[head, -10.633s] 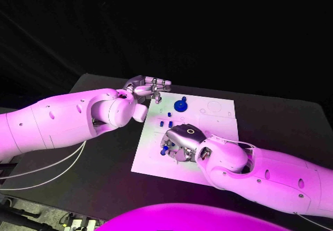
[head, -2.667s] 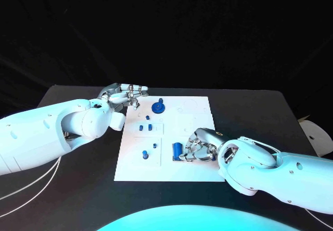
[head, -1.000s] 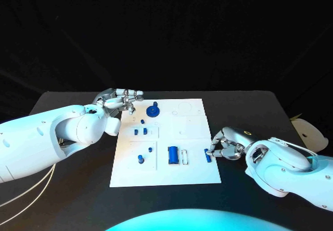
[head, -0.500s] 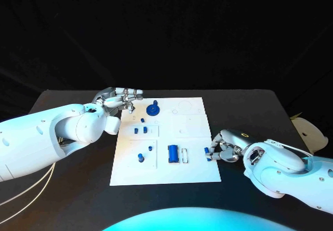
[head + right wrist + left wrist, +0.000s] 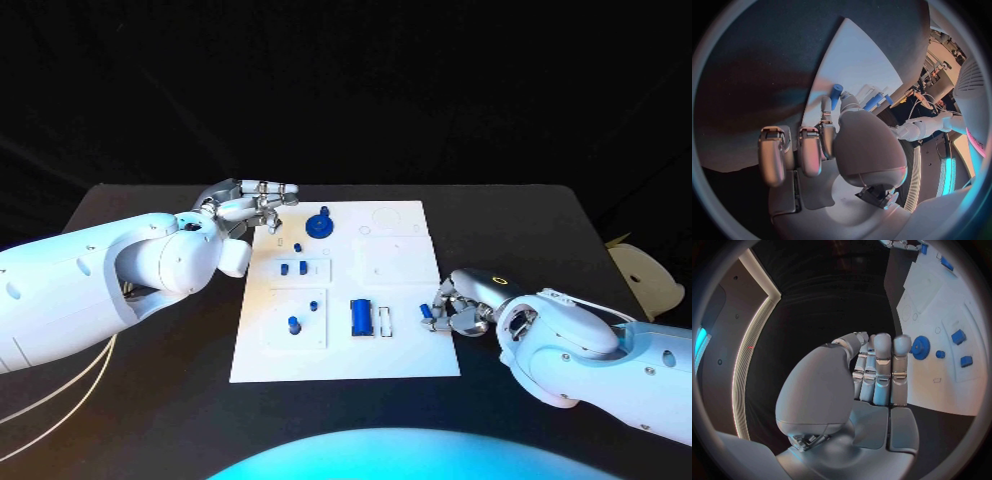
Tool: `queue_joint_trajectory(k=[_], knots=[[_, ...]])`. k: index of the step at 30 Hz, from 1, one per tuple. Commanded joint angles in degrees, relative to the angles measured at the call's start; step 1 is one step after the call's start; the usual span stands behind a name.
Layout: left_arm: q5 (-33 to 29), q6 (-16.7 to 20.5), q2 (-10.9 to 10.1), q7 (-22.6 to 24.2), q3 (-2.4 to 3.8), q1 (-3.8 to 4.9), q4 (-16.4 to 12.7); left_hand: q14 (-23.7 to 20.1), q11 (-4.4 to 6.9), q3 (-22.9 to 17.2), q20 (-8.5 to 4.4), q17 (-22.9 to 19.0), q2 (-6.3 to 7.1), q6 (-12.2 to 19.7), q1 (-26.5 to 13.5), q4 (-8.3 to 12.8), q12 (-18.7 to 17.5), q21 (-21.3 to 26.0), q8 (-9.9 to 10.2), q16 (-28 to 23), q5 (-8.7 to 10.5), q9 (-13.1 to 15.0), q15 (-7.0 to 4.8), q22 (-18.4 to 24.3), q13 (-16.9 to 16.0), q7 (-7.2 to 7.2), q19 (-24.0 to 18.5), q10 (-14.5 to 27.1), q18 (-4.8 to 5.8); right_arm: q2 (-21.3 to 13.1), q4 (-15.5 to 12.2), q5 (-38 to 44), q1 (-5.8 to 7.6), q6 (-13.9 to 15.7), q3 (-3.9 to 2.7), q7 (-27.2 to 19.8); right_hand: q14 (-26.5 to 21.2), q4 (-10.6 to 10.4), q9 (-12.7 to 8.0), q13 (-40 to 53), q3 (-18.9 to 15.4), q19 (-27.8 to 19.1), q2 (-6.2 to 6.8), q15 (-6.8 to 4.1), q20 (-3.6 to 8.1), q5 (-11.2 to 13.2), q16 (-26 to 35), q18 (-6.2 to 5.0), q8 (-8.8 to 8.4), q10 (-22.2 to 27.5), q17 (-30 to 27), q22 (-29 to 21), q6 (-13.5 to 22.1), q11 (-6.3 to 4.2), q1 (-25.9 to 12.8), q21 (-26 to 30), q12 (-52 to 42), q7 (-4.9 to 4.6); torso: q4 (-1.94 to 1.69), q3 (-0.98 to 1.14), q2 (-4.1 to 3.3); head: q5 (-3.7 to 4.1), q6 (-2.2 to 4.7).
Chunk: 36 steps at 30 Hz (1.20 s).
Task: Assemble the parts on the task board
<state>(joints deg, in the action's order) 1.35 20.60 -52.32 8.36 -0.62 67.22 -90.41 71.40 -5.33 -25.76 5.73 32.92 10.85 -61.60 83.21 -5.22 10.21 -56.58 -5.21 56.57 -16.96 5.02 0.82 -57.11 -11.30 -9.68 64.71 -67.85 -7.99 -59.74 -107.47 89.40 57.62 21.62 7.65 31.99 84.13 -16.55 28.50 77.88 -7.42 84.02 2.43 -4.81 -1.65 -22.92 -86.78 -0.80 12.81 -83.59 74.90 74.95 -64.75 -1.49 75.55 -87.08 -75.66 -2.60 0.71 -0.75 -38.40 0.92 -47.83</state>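
Note:
The white task board (image 5: 404,350) lies in the middle of the black table. On it are a blue gear (image 5: 319,227), two small blue pieces (image 5: 294,268), a short blue peg (image 5: 293,325) and a blue cylinder lying flat beside a white slot. My right hand (image 5: 462,308) is at the board's right edge and pinches a small blue peg (image 5: 428,312) between thumb and finger; the right wrist view shows that peg (image 5: 836,93) at the fingertips over the board (image 5: 856,57). My left hand (image 5: 251,206) hovers by the board's far left corner, fingers curled together on nothing, close to the gear (image 5: 921,347).
A pale rounded object (image 5: 645,276) sits at the table's right edge. White cables (image 5: 58,392) hang off the table's left side. Bare black tabletop (image 5: 534,225) stretches right of the board.
My right hand has drawn back from the board's middle to its right edge, pinching a small blue peg; the blue cylinder stays on the board. The left hand has barely moved.

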Motion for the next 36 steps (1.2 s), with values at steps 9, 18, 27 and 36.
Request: queue_joint_trajectory(k=[9,18,27,36], knots=[[-2.2,-1.2,-0.1,-0.1,0.03,0.04,-0.4,-0.4,0.09,0.4,0.21,0.0,-0.53,0.0,-0.1,-0.1,0.3,0.3,-0.3,-0.2,-0.19,-0.1,-0.11,0.1,-0.1,0.0,0.2,0.5,-0.86,1.7,1.5,6.8,-0.48,-5.0,0.3,2.8,4.6,3.1,0.1,0.0,3.2,4.9,-0.14,-0.45,0.3,1.7,-0.3,0.24,-0.65,-0.1,9.4,14.3,-0.6,-0.51,6.8,-0.4,0.5,0.47,-0.04,-0.04,0.11,-0.21,-0.14],[-2.3,-1.3,-0.2,-0.1,0.03,0.04,-0.6,-0.3,0.1,0.4,0.21,0.0,-0.56,0.0,-0.1,-0.1,0.3,0.4,-0.3,-0.1,-0.2,-0.1,-0.11,0.1,-0.1,0.02,0.1,0.5,-0.87,2.3,1.3,10.0,-0.59,-6.2,0.34,4.6,4.7,3.1,-0.1,-0.2,6.2,4.9,2.34,-0.43,0.39,-0.7,-0.4,0.28,-1.15,0.0,9.6,14.4,-1.1,-0.45,8.3,-0.6,1.0,0.35,0.06,-0.1,0.14,-0.28,0.02],[-2.3,-1.4,-0.3,-0.2,0.03,0.04,-0.6,-0.4,0.11,0.4,0.2,-0.1,-0.57,0.0,-0.1,0.0,0.3,0.4,-0.3,-0.2,-0.2,-0.1,-0.12,0.1,-0.1,0.04,0.1,0.5,-0.87,2.4,-0.1,10.8,-0.6,-4.2,0.33,6.6,4.7,1.3,0.0,-0.3,9.9,5.1,3.86,-0.54,0.46,-5.7,-0.5,0.35,-1.44,0.0,9.8,14.5,-1.5,-0.63,7.9,-0.9,1.4,0.52,0.02,-0.05,0.1,-0.2,0.12],[-2.2,-1.4,-0.2,-0.1,0.03,0.04,-0.6,-0.4,0.11,0.4,0.2,-0.1,-0.57,0.0,-0.1,0.0,0.3,0.4,-0.3,-0.2,-0.2,-0.1,-0.12,0.1,-0.1,0.04,0.1,0.5,-0.87,2.2,-2.5,7.3,-0.08,1.6,0.23,5.9,4.8,0.5,0.5,-0.2,12.5,5.4,4.17,-0.71,0.61,-8.4,-0.7,0.53,-1.27,-0.3,10.2,14.7,-1.7,-0.81,7.4,-1.7,1.4,0.75,0.01,-0.06,0.13,-0.01,0.27]])
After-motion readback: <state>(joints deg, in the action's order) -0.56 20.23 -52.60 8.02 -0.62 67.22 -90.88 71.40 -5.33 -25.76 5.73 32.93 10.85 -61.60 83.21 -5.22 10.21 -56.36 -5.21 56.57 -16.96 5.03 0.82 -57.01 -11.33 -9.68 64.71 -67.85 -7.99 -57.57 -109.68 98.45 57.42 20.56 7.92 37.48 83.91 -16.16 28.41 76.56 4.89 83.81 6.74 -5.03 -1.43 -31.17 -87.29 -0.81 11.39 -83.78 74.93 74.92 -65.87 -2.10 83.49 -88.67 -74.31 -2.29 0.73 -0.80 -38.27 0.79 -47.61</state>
